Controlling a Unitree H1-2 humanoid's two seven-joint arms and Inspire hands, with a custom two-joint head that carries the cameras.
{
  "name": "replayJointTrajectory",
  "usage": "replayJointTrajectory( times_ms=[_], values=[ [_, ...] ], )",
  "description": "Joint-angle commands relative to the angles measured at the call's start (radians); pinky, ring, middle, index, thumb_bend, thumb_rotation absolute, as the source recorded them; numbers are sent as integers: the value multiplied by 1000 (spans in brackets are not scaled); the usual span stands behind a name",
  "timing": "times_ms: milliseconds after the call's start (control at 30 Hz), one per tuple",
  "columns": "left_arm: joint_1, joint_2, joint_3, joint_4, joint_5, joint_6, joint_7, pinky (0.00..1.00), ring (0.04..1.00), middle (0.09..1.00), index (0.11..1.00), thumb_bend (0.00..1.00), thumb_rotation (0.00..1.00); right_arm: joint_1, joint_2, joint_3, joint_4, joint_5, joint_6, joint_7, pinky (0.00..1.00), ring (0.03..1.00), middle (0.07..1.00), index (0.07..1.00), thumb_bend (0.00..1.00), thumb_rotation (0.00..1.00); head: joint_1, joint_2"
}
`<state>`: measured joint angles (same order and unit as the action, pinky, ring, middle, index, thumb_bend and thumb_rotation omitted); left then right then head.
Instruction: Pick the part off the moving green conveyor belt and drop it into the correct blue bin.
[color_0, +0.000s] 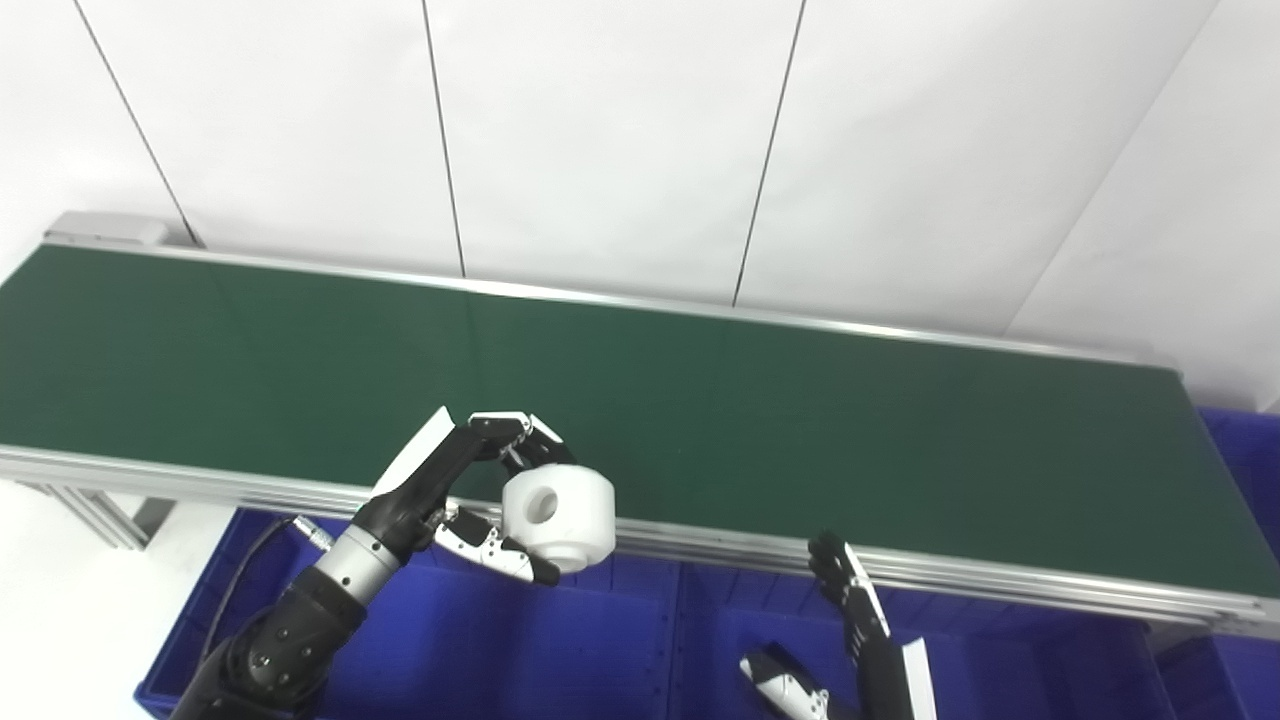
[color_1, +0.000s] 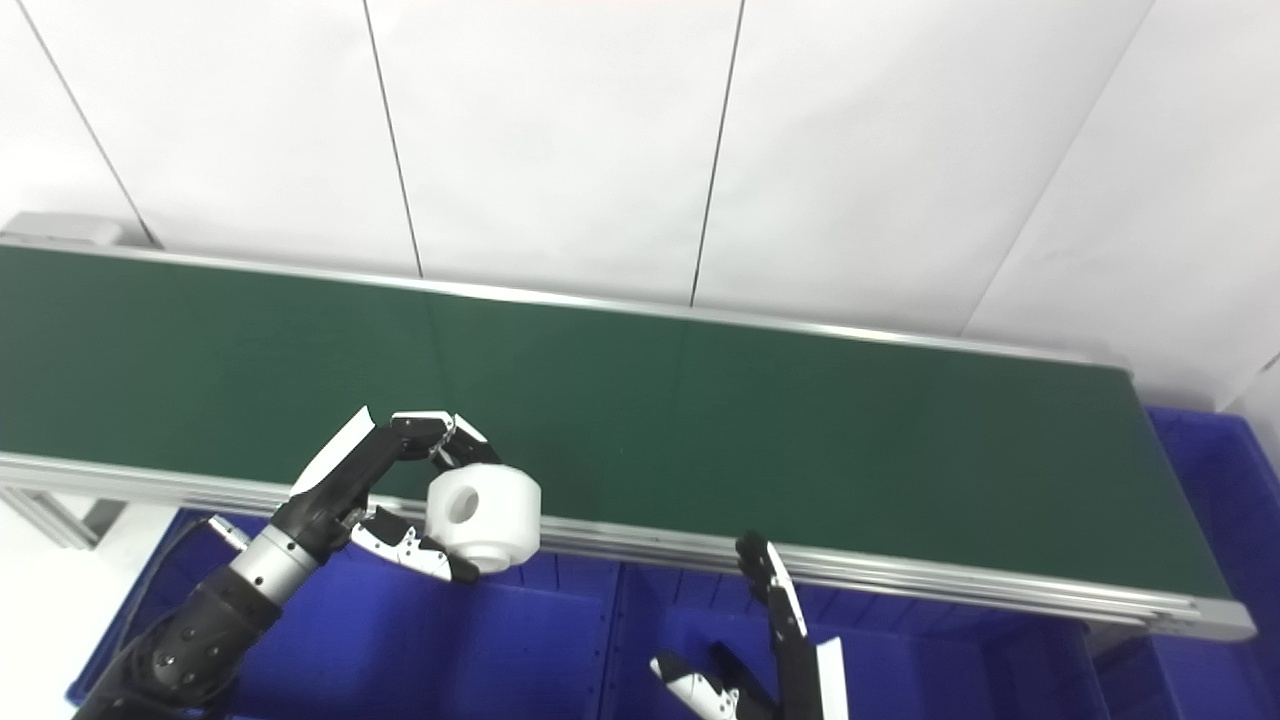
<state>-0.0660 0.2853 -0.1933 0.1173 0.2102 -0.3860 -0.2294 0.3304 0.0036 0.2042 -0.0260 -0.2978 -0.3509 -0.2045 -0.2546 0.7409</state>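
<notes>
Left hand (color_0: 455, 490) clasps the white part (color_0: 558, 518) between fingers and thumb, clear of the conveyor belt (color_0: 800, 430), above the blue bin (color_0: 560, 640), likely for release, while right hand (color_0: 850, 640) waits spread, holding nothing

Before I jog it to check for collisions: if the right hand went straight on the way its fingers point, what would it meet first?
Probably the conveyor's metal rail: the open right hand points up at it from over the bin. Depth is unclear.

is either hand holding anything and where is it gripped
The left hand holds the white cylindrical part, fingers on top, thumb underneath. The right hand holds nothing.
</notes>
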Motion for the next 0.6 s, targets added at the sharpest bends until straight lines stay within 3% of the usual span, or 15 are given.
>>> replayJointTrajectory(
  times_ms=[0, 67, 167, 367, 567],
  values=[
    [-4, 28, -3, -29, 7, -36, -12, 418, 485, 470, 519, 516, 0, -3, 17, -3, -44, -10, 16, 9, 905, 897, 902, 926, 846, 510, -6, 2],
    [2, 42, -17, -15, 12, -58, -26, 430, 494, 469, 520, 516, 0, 2, 24, -3, -60, -13, 31, 14, 897, 893, 897, 923, 847, 505, -28, 13],
    [9, 62, -36, -36, 42, -12, -58, 447, 504, 468, 521, 515, 0, 2, 27, -1, -74, -20, 43, 20, 896, 892, 896, 924, 844, 503, -59, 32],
    [1, 82, -80, -44, 135, 4, -83, 440, 492, 464, 524, 516, 0, 9, 33, -4, -96, -31, 59, 32, 899, 895, 900, 929, 839, 502, -40, 35],
    [-30, 88, -135, -25, 233, 84, -132, 477, 522, 479, 510, 516, 0, 13, 34, -6, -102, -28, 63, 36, 894, 889, 896, 928, 844, 512, -25, 28]
  ],
)
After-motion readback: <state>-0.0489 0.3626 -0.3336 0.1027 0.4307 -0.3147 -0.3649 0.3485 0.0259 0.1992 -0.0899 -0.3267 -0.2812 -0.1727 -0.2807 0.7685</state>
